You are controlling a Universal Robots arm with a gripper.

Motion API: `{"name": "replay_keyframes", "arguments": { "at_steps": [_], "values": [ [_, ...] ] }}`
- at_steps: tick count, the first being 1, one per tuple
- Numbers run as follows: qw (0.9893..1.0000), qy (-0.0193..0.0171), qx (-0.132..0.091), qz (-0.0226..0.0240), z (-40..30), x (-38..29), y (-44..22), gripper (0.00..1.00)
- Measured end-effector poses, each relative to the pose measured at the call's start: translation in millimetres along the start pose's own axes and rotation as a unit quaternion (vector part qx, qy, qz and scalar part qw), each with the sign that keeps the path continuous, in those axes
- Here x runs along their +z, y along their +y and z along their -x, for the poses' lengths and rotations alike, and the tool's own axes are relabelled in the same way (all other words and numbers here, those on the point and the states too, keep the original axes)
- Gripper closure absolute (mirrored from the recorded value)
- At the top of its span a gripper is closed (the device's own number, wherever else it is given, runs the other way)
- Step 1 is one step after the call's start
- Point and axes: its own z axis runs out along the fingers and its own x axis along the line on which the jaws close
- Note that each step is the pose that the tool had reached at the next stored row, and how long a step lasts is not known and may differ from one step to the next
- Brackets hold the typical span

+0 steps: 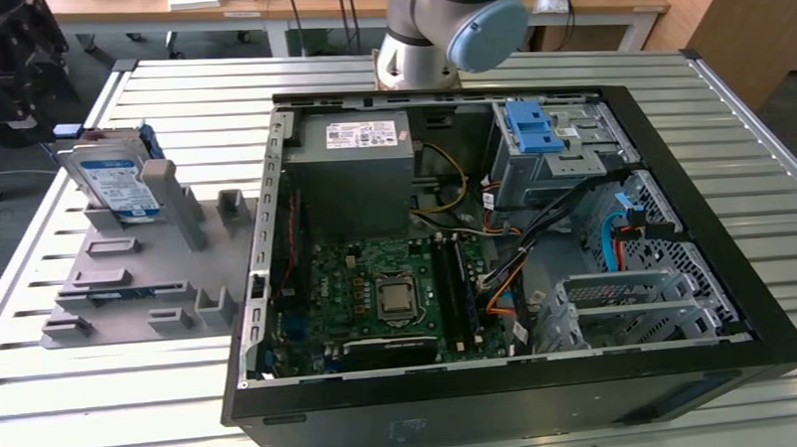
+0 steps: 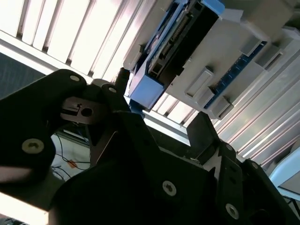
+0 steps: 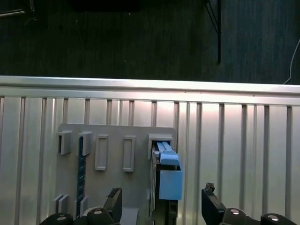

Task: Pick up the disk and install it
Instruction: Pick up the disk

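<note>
Claw (image 3: pixel 162 199) spread wide in the first wrist view, fingertips (image 3: pixel 115 197) flanking but not gripping the disk (image 3: pixel 168 180), which stands on edge in the grey holder (image 1: pixel 142 282) at the exterior view's upper left, beside the open computer case (image 1: pixel 511 410) on the slatted desk (image 1: pixel 60 414).

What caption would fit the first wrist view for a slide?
Open gripper lined up with the disk, standing on edge in its grey holder on the slatted table.

Silver-grey arm (image 1: pixel 412 44) with pale blue joint cap (image 1: pixel 487 32), matte black gripper (image 3: pixel 161 192) linkages, silver screw heads (image 2: pixel 169 188)
</note>
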Motion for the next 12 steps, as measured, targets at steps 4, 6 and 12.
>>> {"name": "replay_keyframes", "arguments": {
  "at_steps": [4, 6, 12],
  "values": [
    [1.0, 0.0, -0.001, -0.0027, 0.1, 7.6, 3.1, 0.24],
    [1.0, 0.0, -0.002, -0.0033, 0.3, 11.2, 3.3, 0.24],
    [0.9998, 0.0002, -0.021, -0.004, 0.5, 21.7, 4.8, 0.24]
  ]
}}
